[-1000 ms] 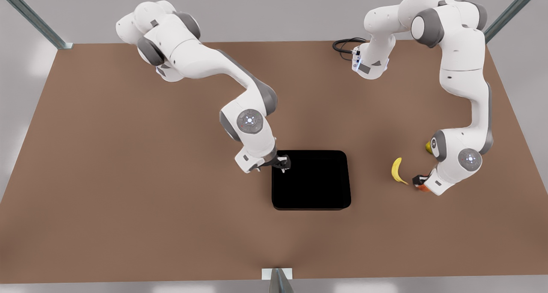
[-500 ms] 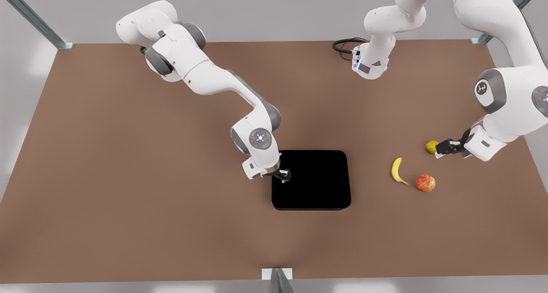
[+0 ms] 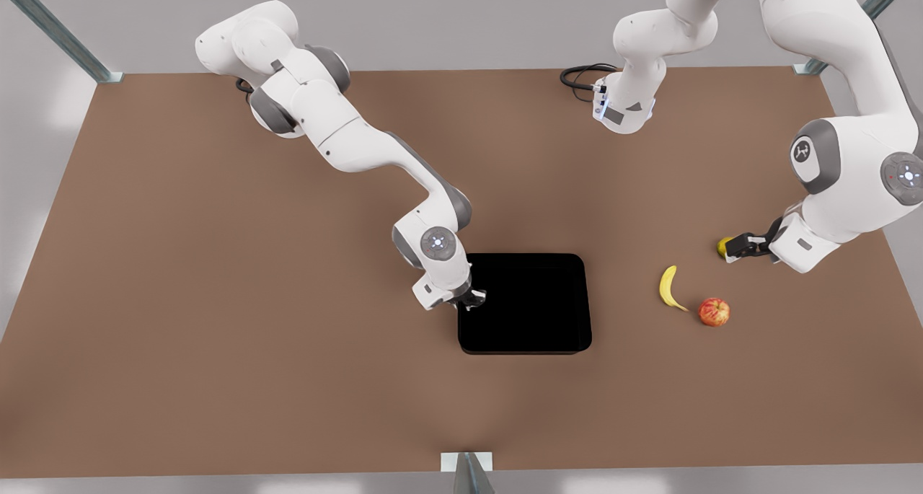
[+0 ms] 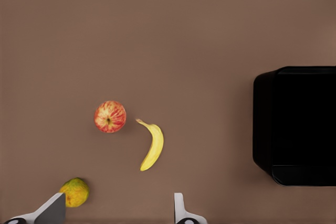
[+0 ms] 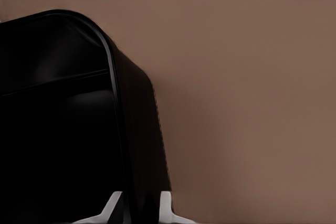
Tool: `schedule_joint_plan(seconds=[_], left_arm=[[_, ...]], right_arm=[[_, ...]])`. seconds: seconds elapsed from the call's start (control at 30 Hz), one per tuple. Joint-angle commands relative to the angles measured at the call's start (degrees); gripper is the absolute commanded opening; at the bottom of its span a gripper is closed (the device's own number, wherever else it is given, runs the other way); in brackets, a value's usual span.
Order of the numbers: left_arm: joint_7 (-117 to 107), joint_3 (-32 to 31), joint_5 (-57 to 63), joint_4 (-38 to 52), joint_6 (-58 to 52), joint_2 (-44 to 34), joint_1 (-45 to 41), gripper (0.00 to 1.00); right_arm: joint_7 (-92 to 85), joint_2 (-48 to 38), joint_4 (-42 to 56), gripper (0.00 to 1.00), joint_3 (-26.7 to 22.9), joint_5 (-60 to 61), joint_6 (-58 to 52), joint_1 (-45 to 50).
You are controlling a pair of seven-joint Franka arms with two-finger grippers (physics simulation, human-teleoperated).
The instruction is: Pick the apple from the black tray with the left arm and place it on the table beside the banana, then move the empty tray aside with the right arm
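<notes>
Small red apple (image 3: 714, 311) on brown table (image 3: 216, 299), 4 o'clock of curved yellow banana (image 3: 669, 288). Left gripper (image 3: 737, 249) spread, empty. Right gripper (image 3: 472, 301) straddling glossy black tray (image 3: 526, 303) rim, unclamped. Risk: shallow bite slips when dragging.

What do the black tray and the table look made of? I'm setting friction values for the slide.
The black tray looks like hard glossy plastic or lacquered metal: faint sheen lines along its rim in the right wrist view, where the right gripper straddles that rim. The table looks matte, perhaps laminate or painted board: even brown, no glare. Being a render, neither is certain.
</notes>
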Motion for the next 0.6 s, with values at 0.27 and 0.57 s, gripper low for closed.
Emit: schedule_joint_plan(seconds=[0.27, 0.57], left_arm=[[-0.5, 0.0, 0.4, -0.1, -0.2, -0.1, 0.1, 1.00], [-0.5, 0.1, 0.4, -0.1, -0.2, 0.0, 0.0, 1.00]], right_arm=[[-7.8, -0.4, 0.1, 0.17, 1.0, 0.1, 1.0, -0.3], [-10.9, -6.4, 0.0, 0.11, 1.9, 0.2, -7.3, -1.5]])
